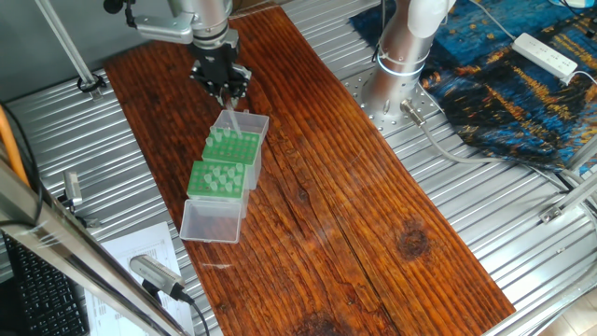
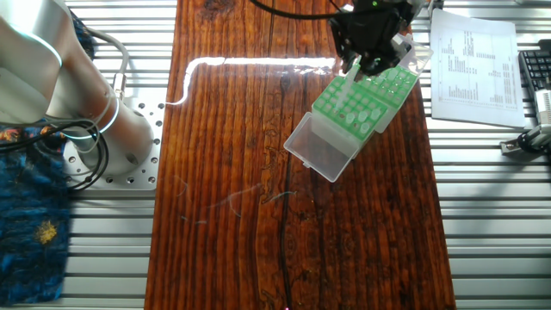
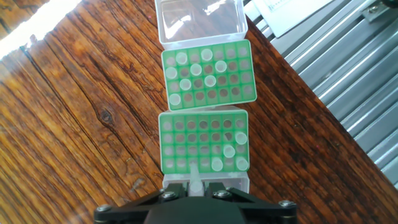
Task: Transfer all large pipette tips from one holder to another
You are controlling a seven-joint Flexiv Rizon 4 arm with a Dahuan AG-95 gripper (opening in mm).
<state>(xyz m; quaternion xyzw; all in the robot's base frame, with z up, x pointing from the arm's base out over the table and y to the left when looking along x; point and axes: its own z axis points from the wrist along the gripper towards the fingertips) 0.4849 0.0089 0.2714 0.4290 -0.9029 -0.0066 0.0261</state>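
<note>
Your gripper (image 3: 196,186) is pinching one pale pipette tip (image 3: 195,175) between its fingers, hanging just above the near edge of the closer green rack (image 3: 204,142). Four tips (image 3: 236,149) are sitting in that rack's right-hand corner, ahead of your fingers. Beyond it, touching end to end, the farther rack (image 3: 208,73) is holding eight tips (image 3: 193,70).

Two green racks (image 3: 208,73), thirteen pipette tips (image 3: 211,81)

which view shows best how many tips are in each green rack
The hand view: it looks straight down on both racks, so the pipette tips show as pale circles. Both fixed views see the tips obliquely, and the gripper covers part of the racks.
</note>
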